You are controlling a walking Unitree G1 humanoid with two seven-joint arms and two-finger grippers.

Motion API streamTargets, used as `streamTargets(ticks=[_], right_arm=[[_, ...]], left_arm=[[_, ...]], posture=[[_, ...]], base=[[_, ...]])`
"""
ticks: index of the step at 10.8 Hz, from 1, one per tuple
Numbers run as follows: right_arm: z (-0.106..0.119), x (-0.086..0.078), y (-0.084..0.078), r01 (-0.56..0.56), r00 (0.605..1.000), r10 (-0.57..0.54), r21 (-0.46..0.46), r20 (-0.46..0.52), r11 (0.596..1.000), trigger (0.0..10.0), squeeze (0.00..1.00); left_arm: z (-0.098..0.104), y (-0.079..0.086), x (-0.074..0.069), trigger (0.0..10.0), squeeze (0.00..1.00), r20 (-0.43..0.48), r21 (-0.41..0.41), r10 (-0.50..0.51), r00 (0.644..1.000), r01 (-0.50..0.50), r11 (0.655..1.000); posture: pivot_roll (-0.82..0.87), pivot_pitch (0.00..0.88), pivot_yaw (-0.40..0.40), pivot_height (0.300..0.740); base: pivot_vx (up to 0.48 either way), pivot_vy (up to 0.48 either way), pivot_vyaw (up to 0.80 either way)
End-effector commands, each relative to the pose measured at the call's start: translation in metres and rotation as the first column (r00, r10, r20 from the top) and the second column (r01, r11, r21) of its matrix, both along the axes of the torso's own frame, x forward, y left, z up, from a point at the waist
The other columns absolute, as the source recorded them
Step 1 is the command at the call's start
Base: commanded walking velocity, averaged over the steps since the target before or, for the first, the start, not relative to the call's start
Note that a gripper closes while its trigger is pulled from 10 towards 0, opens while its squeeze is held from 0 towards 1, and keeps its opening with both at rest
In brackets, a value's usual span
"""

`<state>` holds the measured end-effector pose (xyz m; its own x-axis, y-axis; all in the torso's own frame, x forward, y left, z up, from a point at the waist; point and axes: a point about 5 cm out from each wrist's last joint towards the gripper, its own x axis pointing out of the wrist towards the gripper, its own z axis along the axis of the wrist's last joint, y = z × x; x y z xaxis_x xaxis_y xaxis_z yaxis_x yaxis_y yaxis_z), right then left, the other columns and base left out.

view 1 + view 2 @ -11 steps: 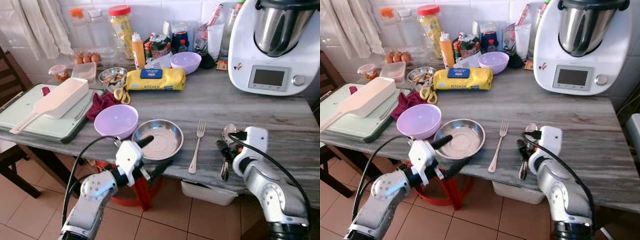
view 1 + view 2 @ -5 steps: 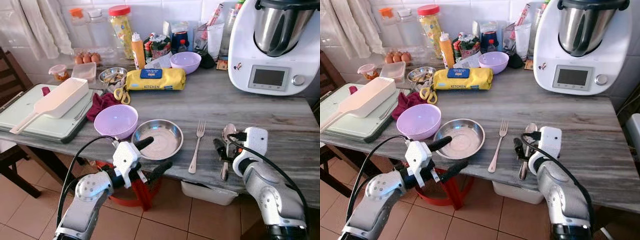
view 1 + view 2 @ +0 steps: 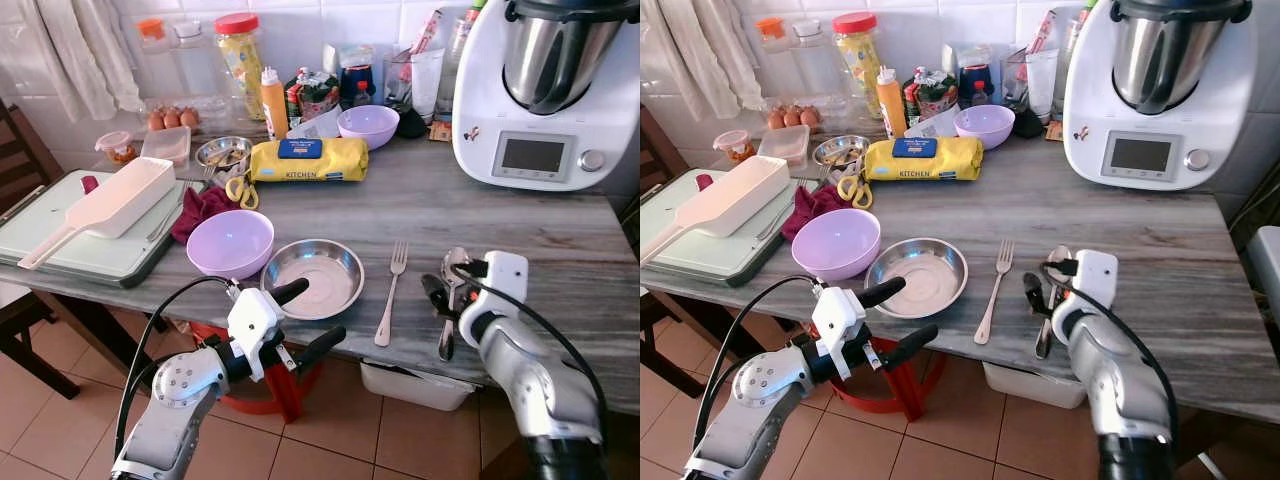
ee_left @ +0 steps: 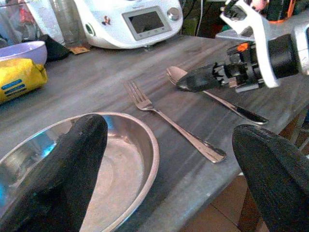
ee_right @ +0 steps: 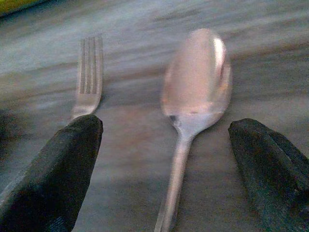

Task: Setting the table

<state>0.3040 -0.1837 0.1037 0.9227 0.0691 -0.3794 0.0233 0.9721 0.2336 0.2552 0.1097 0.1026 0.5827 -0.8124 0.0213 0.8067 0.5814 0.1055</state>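
The spoon's [image 5: 193, 96] handle runs out of the right wrist view's lower edge, blurred. Right gripper [image 3: 447, 296], fingers spread, straddles it at lower right of the left eye view. Left gripper [image 3: 305, 318], also spread, hangs at the grey table's [image 3: 520, 225] front edge by the steel plate [image 3: 312, 278]; fork [image 3: 388, 292] between. Cluttered tiled backsplash behind, terracotta floor below.

Grey wood-grain table [image 3: 480, 215] with steel plate [image 3: 313, 278], fork [image 3: 389, 293], spoon [image 3: 450, 298], lilac bowl [image 3: 230, 243], white kitchen machine [image 3: 545, 90].
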Motion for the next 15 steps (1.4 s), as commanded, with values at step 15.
streamTargets(ticks=[15], right_arm=[[-0.001,0.002,0.035,-0.103,0.994,0.106,0.128,-0.012,0.986,10.0,0.2]], left_arm=[[0.003,0.001,0.003,10.0,0.0,0.018,0.011,0.016,1.0,-0.016,1.0]], posture=[[-0.07,0.0,0.081,0.74]], base=[[0.0,0.0,0.0]])
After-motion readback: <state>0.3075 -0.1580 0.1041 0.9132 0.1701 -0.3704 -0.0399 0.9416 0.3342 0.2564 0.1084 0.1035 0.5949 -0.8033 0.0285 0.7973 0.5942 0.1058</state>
